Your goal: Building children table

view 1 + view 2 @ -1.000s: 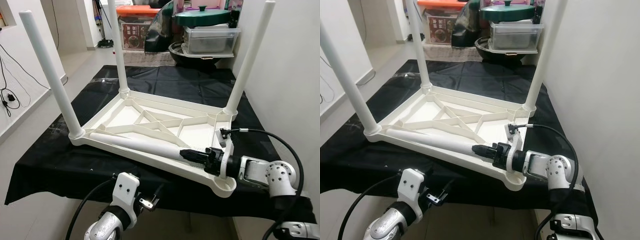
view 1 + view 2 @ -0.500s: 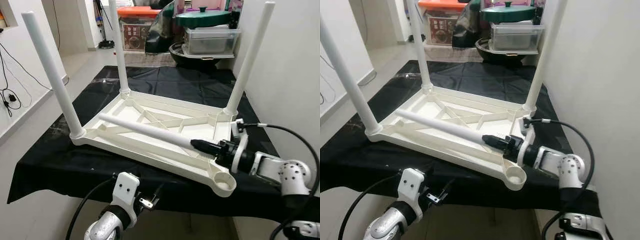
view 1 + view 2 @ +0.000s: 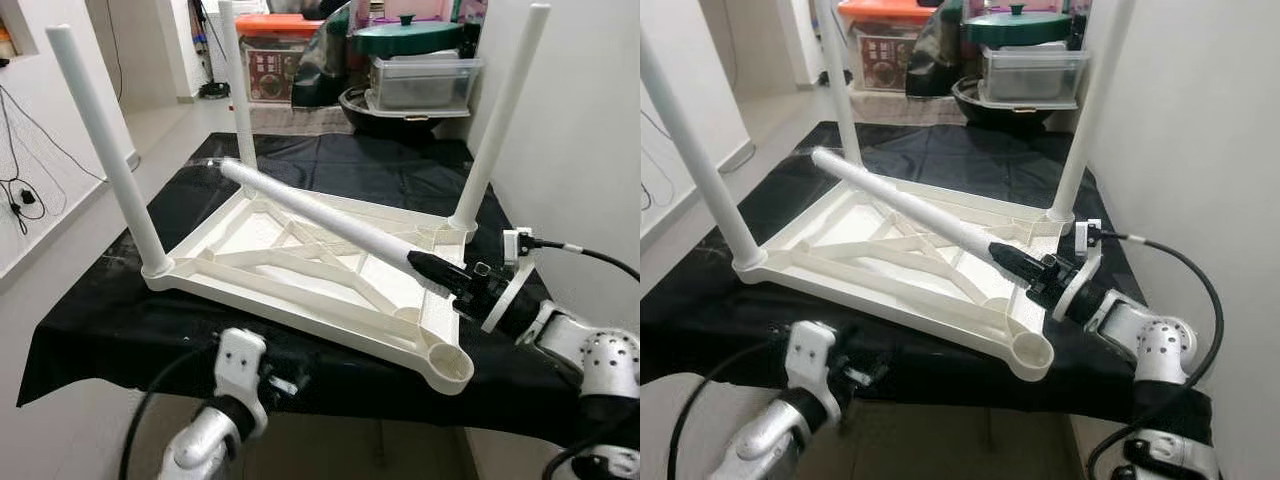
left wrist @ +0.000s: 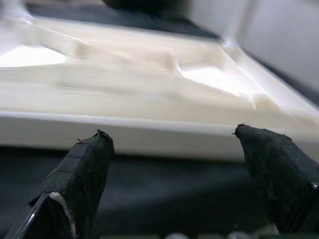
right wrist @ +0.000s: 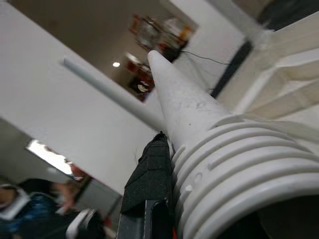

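Note:
An upturned white children's table top [image 3: 250, 290] lies on a black-covered surface, with three white legs standing up at its corners. The near right corner socket [image 3: 448, 368] holds no leg. My right gripper [image 3: 440, 272] is shut on the threaded end of the fourth white leg [image 3: 320, 215], which slants up and away to the left over the table top. The right wrist view looks along that leg [image 5: 184, 107] past one black finger [image 5: 149, 174]. My left gripper [image 4: 174, 149] stands open low in front of the table's near edge [image 4: 149, 134].
A black cloth [image 3: 100, 320] covers the low surface under the table. A white wall [image 3: 590, 140] stands close on the right. Storage boxes and a green lidded pot [image 3: 405, 35] sit behind. Cables [image 3: 20, 190] hang along the left wall beside open floor.
My right gripper has drawn back to the right and tilted the leg upward, so its far end has risen off the table top. The left arm has shifted slightly up and to the left.

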### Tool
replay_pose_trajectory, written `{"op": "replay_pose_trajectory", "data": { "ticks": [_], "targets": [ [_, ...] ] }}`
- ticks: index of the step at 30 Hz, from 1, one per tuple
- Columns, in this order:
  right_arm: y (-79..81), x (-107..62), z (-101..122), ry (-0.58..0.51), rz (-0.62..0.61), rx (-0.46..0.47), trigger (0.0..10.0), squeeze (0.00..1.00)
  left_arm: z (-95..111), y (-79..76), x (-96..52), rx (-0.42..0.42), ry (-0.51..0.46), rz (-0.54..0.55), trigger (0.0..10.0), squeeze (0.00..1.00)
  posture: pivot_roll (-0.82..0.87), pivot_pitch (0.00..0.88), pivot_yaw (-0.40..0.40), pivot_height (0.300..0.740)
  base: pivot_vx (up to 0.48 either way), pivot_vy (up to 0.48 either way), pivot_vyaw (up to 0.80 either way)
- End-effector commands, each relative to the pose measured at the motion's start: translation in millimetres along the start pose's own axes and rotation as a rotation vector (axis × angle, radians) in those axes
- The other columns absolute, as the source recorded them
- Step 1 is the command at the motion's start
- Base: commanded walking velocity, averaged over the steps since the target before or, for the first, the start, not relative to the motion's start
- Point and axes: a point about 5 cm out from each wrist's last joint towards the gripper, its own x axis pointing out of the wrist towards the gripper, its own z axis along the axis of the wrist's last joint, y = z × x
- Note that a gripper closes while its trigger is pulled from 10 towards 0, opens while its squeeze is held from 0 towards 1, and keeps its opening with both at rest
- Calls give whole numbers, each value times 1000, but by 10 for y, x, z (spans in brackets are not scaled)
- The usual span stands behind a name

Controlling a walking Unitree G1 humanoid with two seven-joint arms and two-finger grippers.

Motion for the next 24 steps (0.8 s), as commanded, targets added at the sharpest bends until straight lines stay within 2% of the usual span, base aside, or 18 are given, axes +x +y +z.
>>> {"op": "replay_pose_trajectory", "data": {
  "ticks": [1,6,7,8,9,12,15,24],
  "targets": [
    [51,-6,-35,-30,49,16,0,0,78,62,27,-38,-25,24,10000,1000,-4,0,-26,740,0,0,0],
    [81,-26,-156,-46,105,64,0,0,267,137,108,-86,-86,45,10000,1000,6,0,-10,740,0,0,0],
    [90,-48,-202,-45,126,77,0,0,352,154,142,-112,-110,39,10000,278,15,0,-15,740,0,0,0],
    [96,-76,-239,-51,148,97,0,0,443,172,173,-163,-141,33,10000,0,17,0,-14,740,0,0,0],
    [96,-76,-239,-51,148,97,0,0,443,172,173,-163,-141,33,10000,0,17,0,-14,740,0,0,0],
    [109,-144,-291,-57,186,127,0,0,633,194,212,-254,-209,2,10000,0,15,0,-19,740,0,0,0],
    [132,-177,-315,-52,212,143,0,0,706,205,218,-288,-235,-19,10000,0,14,0,-21,740,0,0,0],
    [183,-294,-476,-2,297,172,0,0,925,255,160,-446,-317,-136,10000,0,14,0,-20,740,0,0,0]
  ]
}}
